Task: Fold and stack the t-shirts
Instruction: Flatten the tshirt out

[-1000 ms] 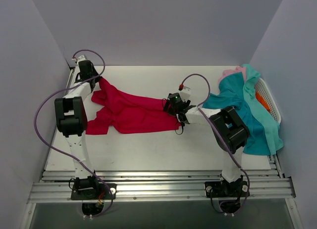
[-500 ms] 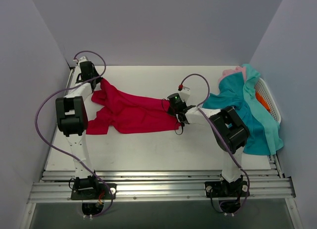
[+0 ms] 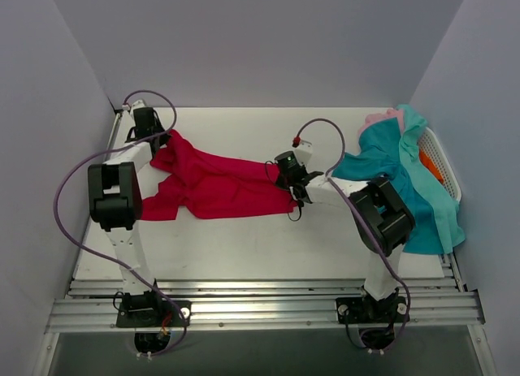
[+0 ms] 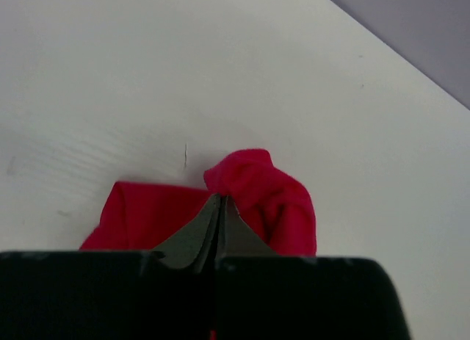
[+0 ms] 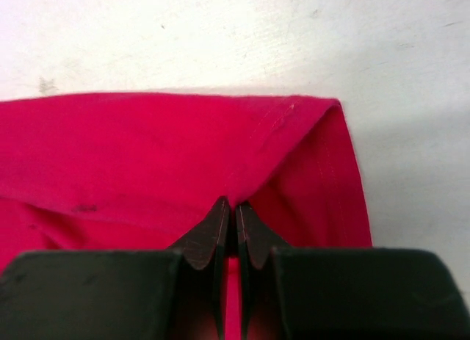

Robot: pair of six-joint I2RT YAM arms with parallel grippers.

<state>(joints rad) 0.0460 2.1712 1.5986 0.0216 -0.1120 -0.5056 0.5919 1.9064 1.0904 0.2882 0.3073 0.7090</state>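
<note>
A crimson red t-shirt point(image 3: 213, 183) lies stretched across the middle of the table, bunched toward its left end. My left gripper point(image 3: 165, 137) is shut on its far left corner; in the left wrist view the red cloth point(image 4: 257, 189) bulges just past the closed fingertips point(image 4: 220, 200). My right gripper point(image 3: 280, 175) is shut on the shirt's right edge, and the right wrist view has a pinched fold of hemmed red fabric point(image 5: 183, 149) rising from between the tips point(image 5: 233, 205). Teal t-shirts point(image 3: 406, 181) and a pale pink one point(image 3: 379, 118) are heaped at the right.
A white slotted basket point(image 3: 443, 163) stands at the right edge under the teal heap, something orange inside it. Grey walls close in the table on three sides. Each arm's cable loops above the tabletop.
My right gripper has closed onto the red shirt's right edge. The left arm has shifted slightly toward the front, still holding its corner.
</note>
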